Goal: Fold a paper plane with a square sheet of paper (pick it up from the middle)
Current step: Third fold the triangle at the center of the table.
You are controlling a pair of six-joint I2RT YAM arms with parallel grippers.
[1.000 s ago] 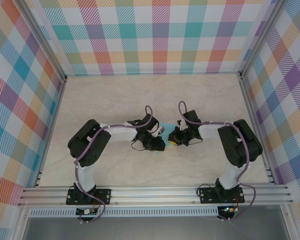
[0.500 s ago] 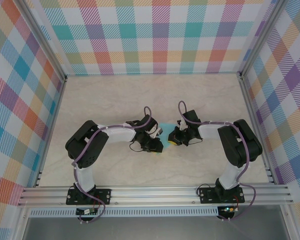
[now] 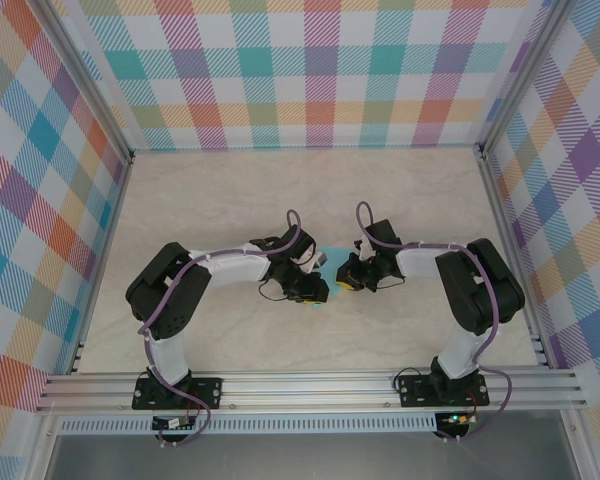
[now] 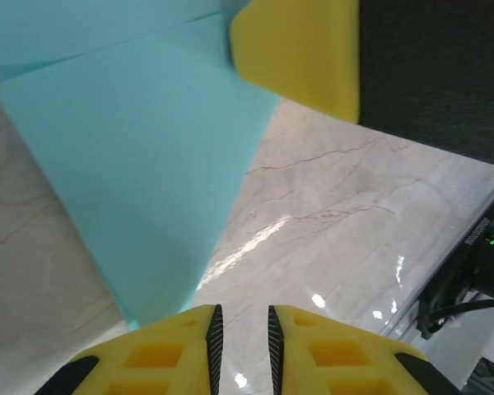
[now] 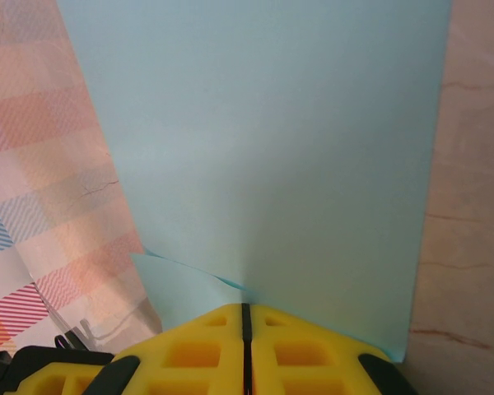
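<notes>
**Left arm resets beside the sheet; right arm keeps its pinch**

Across the tabletop (image 3: 230, 200) little has moved in the last second. The one clear change is in the left arm (image 3: 220, 268): its elbow has swung a little toward the left edge, and the wrist has stayed near the middle. The right arm (image 3: 430, 262) has not shifted.

The square sheet of paper (image 3: 331, 250) sits between the two wrists, about midway between the left and right edges and somewhat nearer the near edge than the far one. In the right wrist view it spreads out as a broad, smooth panel (image 5: 263, 140), lying flat on the surface. It is no dart yet.

The right gripper (image 5: 245, 317) is closed tight, and the sheet comes straight out of the seam between its pads. The left gripper (image 4: 241, 329) has eased a trifle wider. Its fingers now stand a narrow slit apart with bare marble showing through, and the sheet's lower corner (image 4: 136, 309) ends just beside one finger, outside the slit.

My reading is that the left side has let go or not yet taken hold. It is lining up for a fresh bite on that free corner, so the folding is at an early stage.
</notes>
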